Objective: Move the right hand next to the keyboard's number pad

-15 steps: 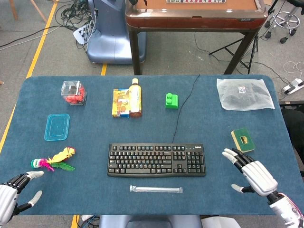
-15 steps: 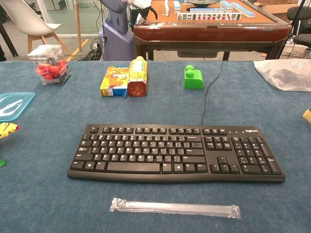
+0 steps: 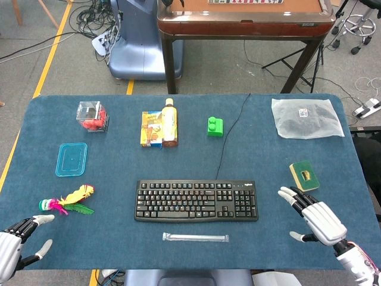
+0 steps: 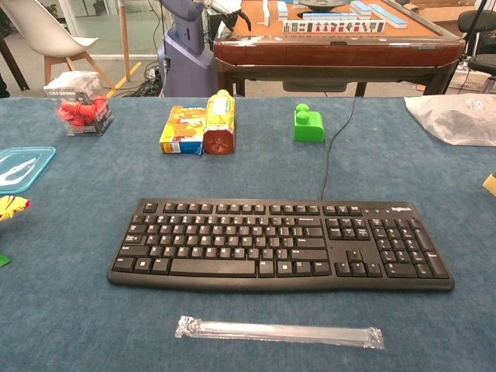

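Note:
A black keyboard (image 3: pixel 196 201) lies at the table's front middle, its number pad (image 3: pixel 244 201) at the right end; the chest view shows the keyboard (image 4: pixel 280 243) and the number pad (image 4: pixel 400 248) close up. My right hand (image 3: pixel 316 219) hovers to the right of the number pad, a short gap away, fingers spread and holding nothing. My left hand (image 3: pixel 18 241) sits at the front left corner, fingers apart and empty. Neither hand shows in the chest view.
A wrapped straw (image 3: pixel 196 237) lies in front of the keyboard. A green-and-tan block (image 3: pixel 304 175) sits just beyond my right hand. Further off are a feather toy (image 3: pixel 70 201), a blue lid (image 3: pixel 71 159), a bottle (image 3: pixel 170 123), a green brick (image 3: pixel 215 127) and a plastic bag (image 3: pixel 306 117).
My right hand has shifted very slightly up and left toward the keyboard. Nothing else has moved.

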Controlling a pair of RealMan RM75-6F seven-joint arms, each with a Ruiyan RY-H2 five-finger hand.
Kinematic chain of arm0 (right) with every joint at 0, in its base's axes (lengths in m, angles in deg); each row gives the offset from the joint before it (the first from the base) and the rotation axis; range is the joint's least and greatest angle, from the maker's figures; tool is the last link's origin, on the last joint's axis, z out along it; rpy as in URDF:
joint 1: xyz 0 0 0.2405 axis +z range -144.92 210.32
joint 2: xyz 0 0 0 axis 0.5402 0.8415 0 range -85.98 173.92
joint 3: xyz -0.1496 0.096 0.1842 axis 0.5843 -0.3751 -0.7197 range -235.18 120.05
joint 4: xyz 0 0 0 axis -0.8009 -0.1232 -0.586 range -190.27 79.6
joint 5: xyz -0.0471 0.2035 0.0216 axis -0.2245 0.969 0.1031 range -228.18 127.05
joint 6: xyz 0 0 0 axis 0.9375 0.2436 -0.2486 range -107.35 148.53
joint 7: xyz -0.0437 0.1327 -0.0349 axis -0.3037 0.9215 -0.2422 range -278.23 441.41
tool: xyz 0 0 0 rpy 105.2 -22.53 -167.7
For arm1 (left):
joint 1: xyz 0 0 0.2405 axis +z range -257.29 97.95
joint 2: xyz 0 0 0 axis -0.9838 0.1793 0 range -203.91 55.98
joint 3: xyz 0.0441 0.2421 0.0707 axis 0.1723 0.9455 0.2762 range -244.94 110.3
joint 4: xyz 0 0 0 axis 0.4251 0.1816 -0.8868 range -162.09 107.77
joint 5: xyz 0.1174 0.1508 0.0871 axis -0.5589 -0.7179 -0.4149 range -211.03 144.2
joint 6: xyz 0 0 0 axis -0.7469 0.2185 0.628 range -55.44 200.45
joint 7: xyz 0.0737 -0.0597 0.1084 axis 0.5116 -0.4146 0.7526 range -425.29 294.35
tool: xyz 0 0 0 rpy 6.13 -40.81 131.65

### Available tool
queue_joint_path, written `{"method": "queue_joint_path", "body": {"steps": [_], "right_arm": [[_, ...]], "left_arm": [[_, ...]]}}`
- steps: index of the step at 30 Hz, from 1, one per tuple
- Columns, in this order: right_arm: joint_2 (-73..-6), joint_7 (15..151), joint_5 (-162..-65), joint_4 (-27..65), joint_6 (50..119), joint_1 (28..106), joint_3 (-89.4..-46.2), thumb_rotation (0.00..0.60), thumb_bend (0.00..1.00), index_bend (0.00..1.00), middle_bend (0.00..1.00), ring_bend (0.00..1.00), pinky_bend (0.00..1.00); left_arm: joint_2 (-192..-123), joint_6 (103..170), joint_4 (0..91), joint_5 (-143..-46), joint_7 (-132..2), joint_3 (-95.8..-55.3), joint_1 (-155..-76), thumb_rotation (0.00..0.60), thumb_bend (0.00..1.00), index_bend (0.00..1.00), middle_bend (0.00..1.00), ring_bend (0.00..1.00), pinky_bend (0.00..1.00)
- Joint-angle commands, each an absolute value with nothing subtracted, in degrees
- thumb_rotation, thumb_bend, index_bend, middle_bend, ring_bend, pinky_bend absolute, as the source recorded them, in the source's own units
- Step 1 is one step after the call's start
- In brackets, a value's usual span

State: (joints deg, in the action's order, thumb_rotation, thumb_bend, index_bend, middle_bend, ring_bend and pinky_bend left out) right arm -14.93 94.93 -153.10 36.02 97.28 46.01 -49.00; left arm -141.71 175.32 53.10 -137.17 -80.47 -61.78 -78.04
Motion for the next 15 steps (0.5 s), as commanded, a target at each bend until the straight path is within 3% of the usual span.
{"method": "queue_joint_path", "body": {"steps": [1,5,11,13,15], "right_arm": [[-15.0,94.65,-152.96,36.14,96.9,46.19,-49.07,0.6,0.0,0.0,0.07,0.01,0.22],[-15.8,93.5,-151.78,36.78,97.12,45.96,-49.89,0.6,0.03,0.01,0.16,0.1,0.27],[-17.13,90.67,-151.44,37.53,97.77,45.88,-51.03,0.6,0.22,0.11,0.28,0.23,0.59],[-17.27,88.26,-150.98,38.09,97.22,46.25,-51.69,0.6,0.28,0.14,0.41,0.41,0.75],[-17.56,85.6,-150.15,38.97,96.5,46.68,-52.56,0.6,0.34,0.15,0.61,0.63,0.91]], "left_arm": [[-141.71,175.1,53.17,-137.08,-80.5,-61.76,-78.08,0.6,0.26,0.31,0.36,0.38,0.53],[-141.67,174.74,53.21,-136.97,-80.43,-61.7,-78.13,0.6,0.26,0.31,0.36,0.38,0.53],[-141.45,174.74,53.58,-136.59,-80.57,-61.79,-77.99,0.6,0.26,0.31,0.36,0.38,0.53],[-141.38,174.94,53.69,-136.65,-80.55,-61.83,-77.91,0.6,0.26,0.31,0.36,0.38,0.53],[-141.33,175.09,53.76,-136.75,-80.5,-61.8,-77.83,0.6,0.26,0.31,0.36,0.38,0.53]]}}
